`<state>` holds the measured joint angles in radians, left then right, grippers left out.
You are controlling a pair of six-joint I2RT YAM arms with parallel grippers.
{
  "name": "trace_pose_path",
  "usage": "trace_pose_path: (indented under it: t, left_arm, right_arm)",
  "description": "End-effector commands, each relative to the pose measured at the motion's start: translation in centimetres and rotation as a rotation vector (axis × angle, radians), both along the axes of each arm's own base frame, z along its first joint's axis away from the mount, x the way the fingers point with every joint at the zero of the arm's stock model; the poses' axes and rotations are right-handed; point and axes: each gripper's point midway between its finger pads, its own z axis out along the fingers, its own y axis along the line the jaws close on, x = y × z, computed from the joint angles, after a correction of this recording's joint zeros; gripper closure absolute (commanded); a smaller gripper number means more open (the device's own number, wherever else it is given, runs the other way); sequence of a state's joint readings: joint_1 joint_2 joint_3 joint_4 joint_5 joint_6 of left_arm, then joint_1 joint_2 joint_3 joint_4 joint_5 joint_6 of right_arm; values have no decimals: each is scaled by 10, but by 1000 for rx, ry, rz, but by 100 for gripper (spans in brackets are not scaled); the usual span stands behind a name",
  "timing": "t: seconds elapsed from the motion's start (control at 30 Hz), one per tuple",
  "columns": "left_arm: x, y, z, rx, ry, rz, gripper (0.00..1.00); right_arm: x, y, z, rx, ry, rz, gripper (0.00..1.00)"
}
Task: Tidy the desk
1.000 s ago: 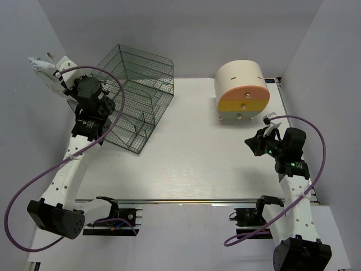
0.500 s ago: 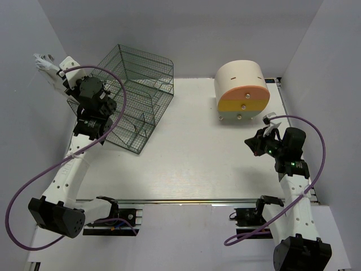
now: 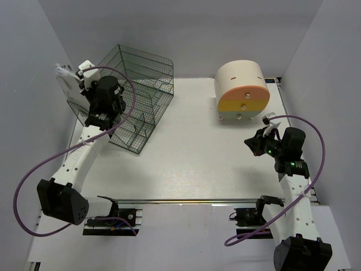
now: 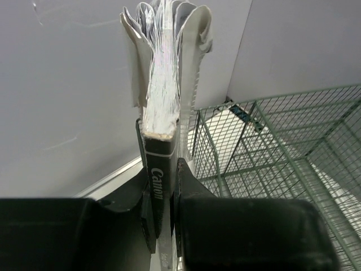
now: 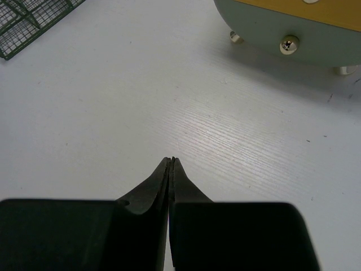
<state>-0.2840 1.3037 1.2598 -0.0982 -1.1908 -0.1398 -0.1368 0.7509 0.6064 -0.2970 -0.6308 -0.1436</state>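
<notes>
The left gripper [image 4: 162, 192], clamped on the Canon booklet [image 4: 161, 84], has swung toward 3 o'clock, away from the left wall, and now sits near the wire cage's [image 3: 135, 96] 9 o'clock side.

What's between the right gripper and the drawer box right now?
Only bare white desk. The right wrist view shows nothing lying between the right gripper and the drawer box; the top external view agrees.

White arms [image 3: 79, 164], black joints [image 3: 104, 97], black claws [image 5: 170, 164], purple cables [image 3: 325, 149]
</notes>
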Motion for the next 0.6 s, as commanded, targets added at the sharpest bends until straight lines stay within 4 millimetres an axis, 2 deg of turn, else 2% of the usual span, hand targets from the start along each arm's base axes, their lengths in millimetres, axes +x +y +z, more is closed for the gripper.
trace_pose_path:
  t: [0.0, 0.2, 0.43, 0.57]
  left_arm:
    - [-4, 4, 13, -31, -88, 23, 100]
    - [5, 1, -5, -35, -64, 21, 100]
    - [18, -6, -47, -87, -41, 21, 100]
    - [24, -10, -64, -135, -64, 18, 100]
  right_arm:
    - [2, 0, 7, -17, -29, 10, 100]
    - [2, 0, 7, -18, -30, 7, 100]
    - [2, 0, 7, -20, -29, 8, 100]
    - [2, -1, 7, -22, -30, 7, 100]
